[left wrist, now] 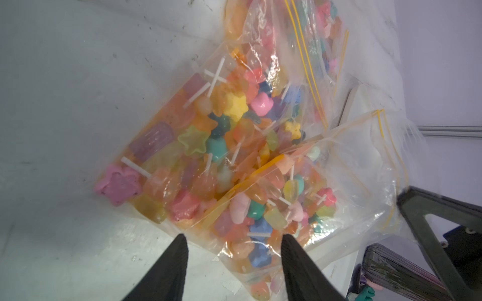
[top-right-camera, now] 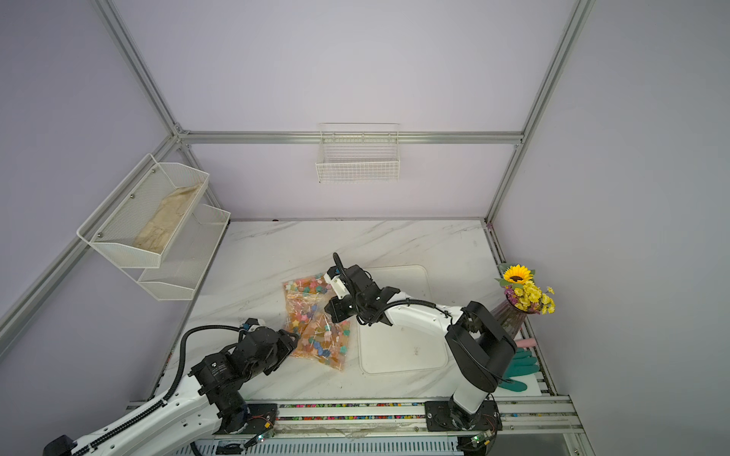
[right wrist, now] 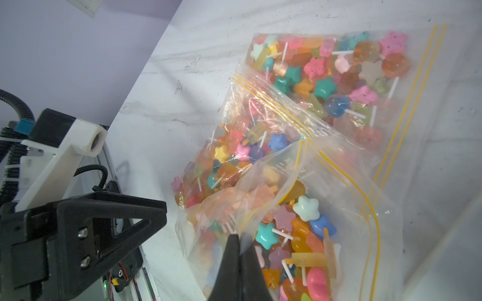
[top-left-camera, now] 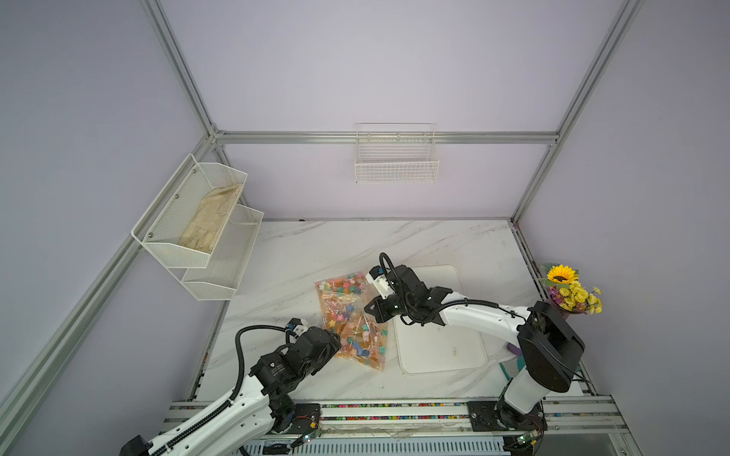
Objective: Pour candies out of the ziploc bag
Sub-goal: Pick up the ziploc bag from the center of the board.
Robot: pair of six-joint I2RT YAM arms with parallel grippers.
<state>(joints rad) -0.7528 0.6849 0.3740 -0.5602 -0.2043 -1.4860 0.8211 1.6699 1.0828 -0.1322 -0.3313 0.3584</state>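
While the candies are all inside the ziploc bag, the job is at the grab-and-get-ready step. Nothing has been poured out.

In both top views the bag lies on the counter just beside the white tray, in a pile with other bags. The right arm reaches across the tray, and the right hand comes down on the bag edge nearest the tray. The left arm comes in low from the side away from the tray. The left hand points at the bag's near left corner.

In the left wrist view the left hand is let go. Its two fingers stand wide apart with nothing between them, just short of the bag. The candies fill the part right in front of it.

In the right wrist view the right hand is squeezed tight on a fold of the bag's clear plastic, close to the yellow zip lines. I think the mouth looks partly open there, but the crinkles make it hard to be sure.

Next, I think the left hand needs to close on the bag's bottom end. Then both arms must lift it, bring the mouth over the tray and tip it so the candies slide out.
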